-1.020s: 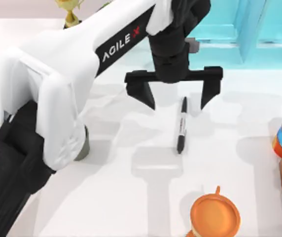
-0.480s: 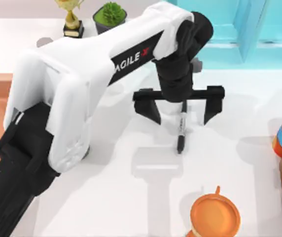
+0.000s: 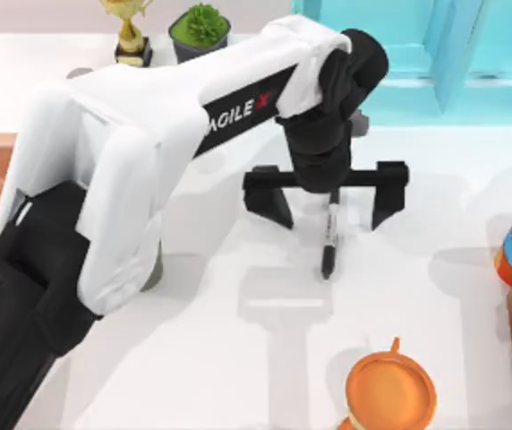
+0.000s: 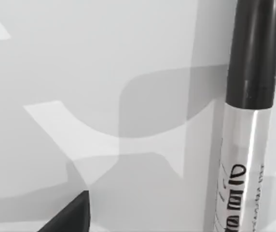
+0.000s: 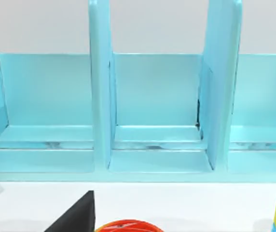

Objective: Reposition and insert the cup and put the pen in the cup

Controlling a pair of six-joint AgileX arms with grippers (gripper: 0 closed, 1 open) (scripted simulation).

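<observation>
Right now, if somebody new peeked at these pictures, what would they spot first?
Probably the big white left arm stretching across the table from the top view's left, its left gripper hanging with jaws wide open either side of the pen lying mid-table. Next, the bright orange mug at the near edge and the turquoise rack at the back.

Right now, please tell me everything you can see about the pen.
The pen is a slim marker with a white printed barrel and a glossy black cap. It lies flat on the white table, running near to far in the top view. The left pincer hangs open astride it, its fingers on either side.
</observation>
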